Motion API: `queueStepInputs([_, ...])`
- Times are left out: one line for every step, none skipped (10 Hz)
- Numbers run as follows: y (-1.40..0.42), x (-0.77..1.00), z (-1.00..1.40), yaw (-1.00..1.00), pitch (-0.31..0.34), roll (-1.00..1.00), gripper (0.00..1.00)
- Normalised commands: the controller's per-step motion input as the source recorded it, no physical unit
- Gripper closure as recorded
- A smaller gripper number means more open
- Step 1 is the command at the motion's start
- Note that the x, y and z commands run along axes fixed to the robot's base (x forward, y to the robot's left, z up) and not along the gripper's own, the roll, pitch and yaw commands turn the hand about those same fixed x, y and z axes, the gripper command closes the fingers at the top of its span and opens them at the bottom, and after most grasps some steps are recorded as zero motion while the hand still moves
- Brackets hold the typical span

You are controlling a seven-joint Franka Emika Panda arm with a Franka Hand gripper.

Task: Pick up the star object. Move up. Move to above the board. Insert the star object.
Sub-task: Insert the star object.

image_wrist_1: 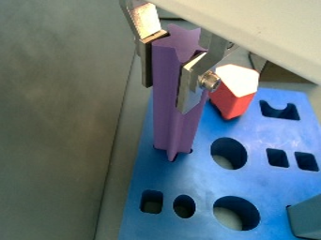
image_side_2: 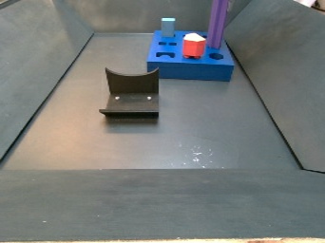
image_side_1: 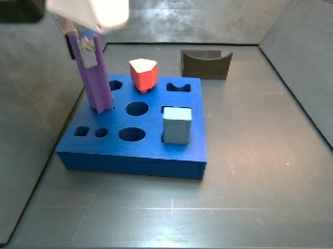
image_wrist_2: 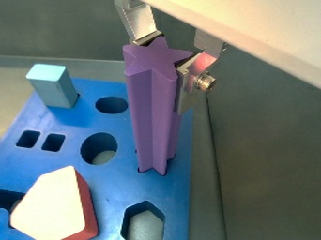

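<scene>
The star object (image_wrist_2: 153, 103), pinched by the tool (image_wrist_2: 163, 45), is entered upright in the board (image_side_1: 124, 156); release is left.

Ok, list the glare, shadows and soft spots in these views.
In a side view, pale glare patches streak the floor in front of the board, and the gripper body is washed-out white. In another side view, small specular flecks dot the floor, and the star object is cropped. In both wrist views, focus is soft; the fingers catch highlights.
</scene>
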Motion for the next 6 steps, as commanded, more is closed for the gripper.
queueStepInputs([0.07, 0.87, -0.94, -0.19, 0.116, 0.0, 1.0])
queueStepInputs([0.11, 0.86, -0.96, -0.23, 0.11, 0.0, 1.0])
queueStepInputs([0.13, 0.75, -0.94, -0.27, 0.1, 0.0, 1.0])
queueStepInputs([0.26, 0.28, -0.38, -0.39, -0.1, -0.31, 1.0])
queueStepInputs([0.02, 0.0, -0.01, -0.08, 0.0, -0.03, 1.0])
queueStepInputs([0.0, 0.0, 0.0, 0.0, 0.0, 0.0, 1.0])
